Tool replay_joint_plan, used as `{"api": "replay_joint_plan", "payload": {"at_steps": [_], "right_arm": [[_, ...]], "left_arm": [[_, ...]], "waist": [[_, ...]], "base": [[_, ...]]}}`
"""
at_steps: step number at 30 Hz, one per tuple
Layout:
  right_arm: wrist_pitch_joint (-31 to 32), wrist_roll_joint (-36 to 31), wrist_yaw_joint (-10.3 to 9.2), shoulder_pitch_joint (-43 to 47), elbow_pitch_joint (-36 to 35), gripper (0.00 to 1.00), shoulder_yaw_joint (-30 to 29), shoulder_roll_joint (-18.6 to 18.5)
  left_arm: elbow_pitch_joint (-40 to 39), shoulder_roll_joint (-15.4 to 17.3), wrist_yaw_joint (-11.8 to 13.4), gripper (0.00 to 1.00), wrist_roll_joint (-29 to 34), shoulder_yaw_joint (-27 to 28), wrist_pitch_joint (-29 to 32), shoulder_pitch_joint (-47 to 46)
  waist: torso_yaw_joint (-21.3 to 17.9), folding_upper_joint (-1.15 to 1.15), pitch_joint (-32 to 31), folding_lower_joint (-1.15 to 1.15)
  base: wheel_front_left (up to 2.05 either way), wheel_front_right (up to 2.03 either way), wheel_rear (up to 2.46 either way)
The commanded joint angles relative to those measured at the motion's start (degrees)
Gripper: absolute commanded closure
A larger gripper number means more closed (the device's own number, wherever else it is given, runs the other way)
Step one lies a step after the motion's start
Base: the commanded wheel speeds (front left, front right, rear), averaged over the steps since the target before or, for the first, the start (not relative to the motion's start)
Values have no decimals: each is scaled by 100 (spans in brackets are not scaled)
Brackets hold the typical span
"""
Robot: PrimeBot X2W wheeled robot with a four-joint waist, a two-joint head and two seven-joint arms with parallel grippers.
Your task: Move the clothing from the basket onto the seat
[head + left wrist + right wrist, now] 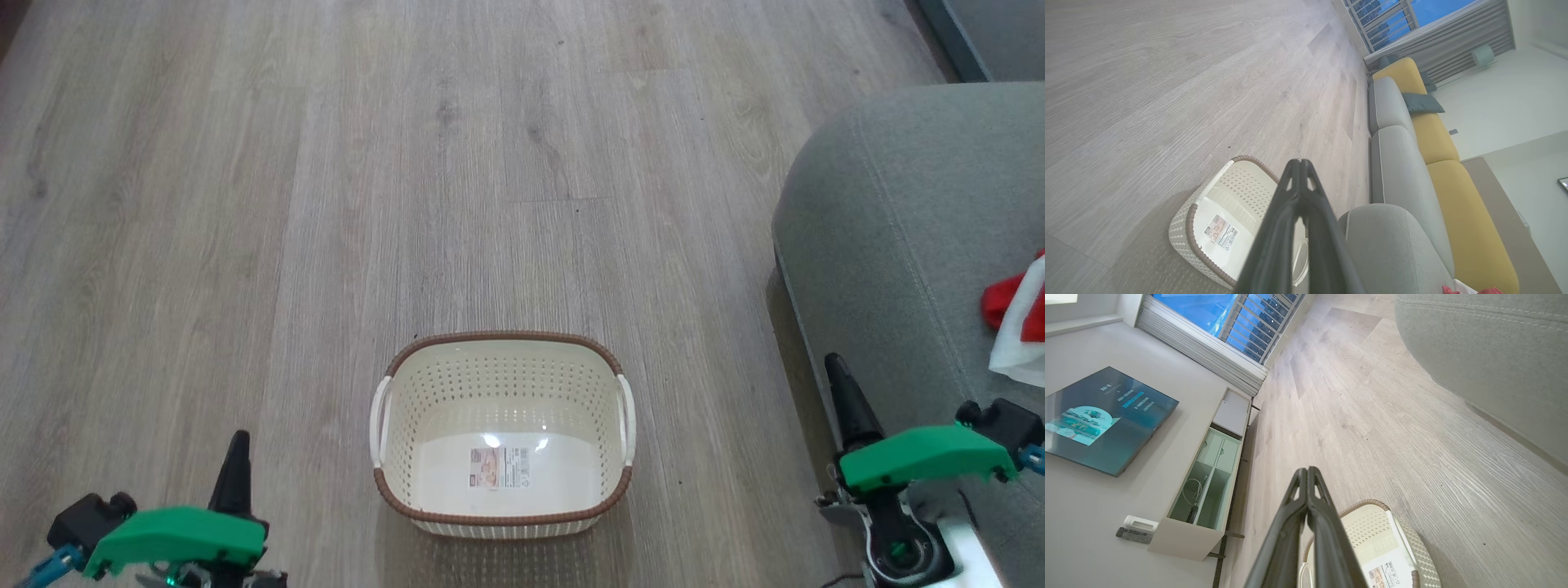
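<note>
Fingers (1284, 212) on left gripper (238, 445) and right gripper (836, 367) clenched empty, flanking the basket (500, 335); its label (498, 468) illegible, clothing (1020, 331) right of it cut off.

- Head view: the light is bright, soft and even, and the floor (326, 204) is softer towards the edges.
- Two white glare spots sit on the glossy bottom of the basket (500, 384), at 12 o'clock from its label sticker (499, 467).
- A faint shadow spreads at 6 o'clock from the basket, and a darker band hugs the seat (898, 204) along its 9 o'clock edge.
- Left wrist view: the window (1437, 8) at 1 o'clock is deep blue, and the wide lens bends the floorboards.
- Right wrist view: the window (1208, 314) is at 11 o'clock, and a screen (1102, 420) glows at 9 o'clock.
- My left gripper (1300, 163) and right gripper (1307, 471) look near-black and go softer towards 6 o'clock.
</note>
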Motion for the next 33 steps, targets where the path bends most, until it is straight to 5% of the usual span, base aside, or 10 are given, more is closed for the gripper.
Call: {"api": "replay_joint_plan", "payload": {"at_steps": [1, 33], "right_arm": [[42, 124, 0, -116, -240, 100, 12, 13], [572, 1990, -1, -38, -603, 100, -407, 173]], "left_arm": [[-227, 66, -38, 100, -126, 79, 43, -338], [-401, 88, -207, 100, -2142, 105, 570, -508]], "waist": [[1, 0, 0, 0], [52, 0, 5, 0]], "base": [[0, 0, 0], [0, 0, 0]]}}
